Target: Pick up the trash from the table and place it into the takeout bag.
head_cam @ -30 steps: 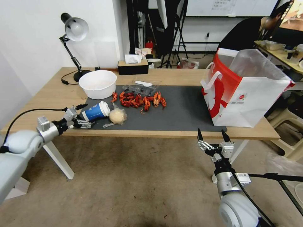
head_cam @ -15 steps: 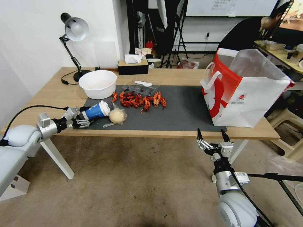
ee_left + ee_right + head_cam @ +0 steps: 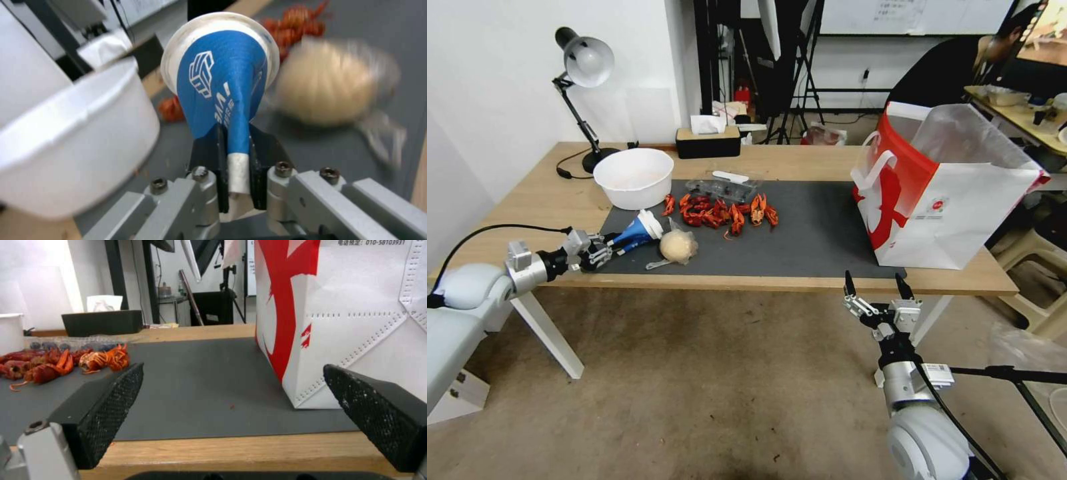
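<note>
My left gripper [image 3: 235, 173] is clamped on the squashed base of the blue paper cup [image 3: 222, 86], whose white-lidded end points away from me. Just beyond it, to one side, lies the plastic-wrapped wad [image 3: 329, 86]; the white bowl [image 3: 75, 140] sits on the other. My right gripper [image 3: 875, 288] hangs spread wide, empty, in front of the table edge [image 3: 800, 283]; the takeout bag [image 3: 954, 200] stands beyond.

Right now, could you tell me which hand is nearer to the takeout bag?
Right. The right hand hangs open just off the table's front edge, in front of the bag. The left hand is far across the table, shut on the blue cup.
</note>
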Motion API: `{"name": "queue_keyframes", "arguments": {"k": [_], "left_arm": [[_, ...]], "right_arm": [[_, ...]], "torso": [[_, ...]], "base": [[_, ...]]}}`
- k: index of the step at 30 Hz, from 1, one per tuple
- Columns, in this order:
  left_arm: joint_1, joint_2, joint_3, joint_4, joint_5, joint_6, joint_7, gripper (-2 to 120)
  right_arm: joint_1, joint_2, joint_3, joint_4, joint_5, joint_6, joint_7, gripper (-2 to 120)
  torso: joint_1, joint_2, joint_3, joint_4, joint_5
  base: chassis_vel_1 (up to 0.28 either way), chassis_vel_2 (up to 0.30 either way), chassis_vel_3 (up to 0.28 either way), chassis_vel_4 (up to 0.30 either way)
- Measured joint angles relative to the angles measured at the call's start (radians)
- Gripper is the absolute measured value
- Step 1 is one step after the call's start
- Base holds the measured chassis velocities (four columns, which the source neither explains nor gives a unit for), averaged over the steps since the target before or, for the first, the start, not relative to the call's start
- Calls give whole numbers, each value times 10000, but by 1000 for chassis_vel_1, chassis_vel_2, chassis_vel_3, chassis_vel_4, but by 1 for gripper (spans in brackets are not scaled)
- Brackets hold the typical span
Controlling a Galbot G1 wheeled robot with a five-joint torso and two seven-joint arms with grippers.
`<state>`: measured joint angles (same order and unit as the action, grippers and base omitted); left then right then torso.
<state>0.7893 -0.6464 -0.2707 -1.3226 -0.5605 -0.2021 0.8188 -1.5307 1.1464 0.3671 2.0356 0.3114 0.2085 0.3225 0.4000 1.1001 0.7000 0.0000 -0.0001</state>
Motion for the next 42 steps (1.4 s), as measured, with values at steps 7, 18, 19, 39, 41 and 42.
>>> {"name": "queue_keyframes", "arguments": {"k": [7,18,19,39,41,42], "left_arm": [[-599,91,470,-871,-1133,34,-529,6],[-2502,-430,2919,-1796,-3087,327,-1980,6],[-2920,-551,3347,-1834,-3367,428,-2208,6],[-7631,-3018,7803,-991,-5247,773,-3633,6],[-7869,-3351,8000,-818,-5296,775,-3667,6],[-8076,-3656,8164,-657,-5349,775,-3693,6]], "right_arm": [[20,-3,0,-10,0,-4,1,100],[7,-18,68,-32,1,-5,32,100],[10,-33,83,-32,4,-4,40,100],[103,119,96,-9,-52,-79,99,100],[96,125,115,-3,-54,-79,111,100],[94,131,138,1,-55,-78,121,100]], "torso": [[0,0,0,1,3],[0,0,0,-2,4],[0,-1,0,0,1],[1,-1,0,1,4],[1,-2,0,-1,3],[2,-2,0,-3,3]], "base": [[0,0,0,0],[0,0,0,0],[0,0,0,0],[0,0,0,0],[0,0,0,0],[0,0,0,0]]}}
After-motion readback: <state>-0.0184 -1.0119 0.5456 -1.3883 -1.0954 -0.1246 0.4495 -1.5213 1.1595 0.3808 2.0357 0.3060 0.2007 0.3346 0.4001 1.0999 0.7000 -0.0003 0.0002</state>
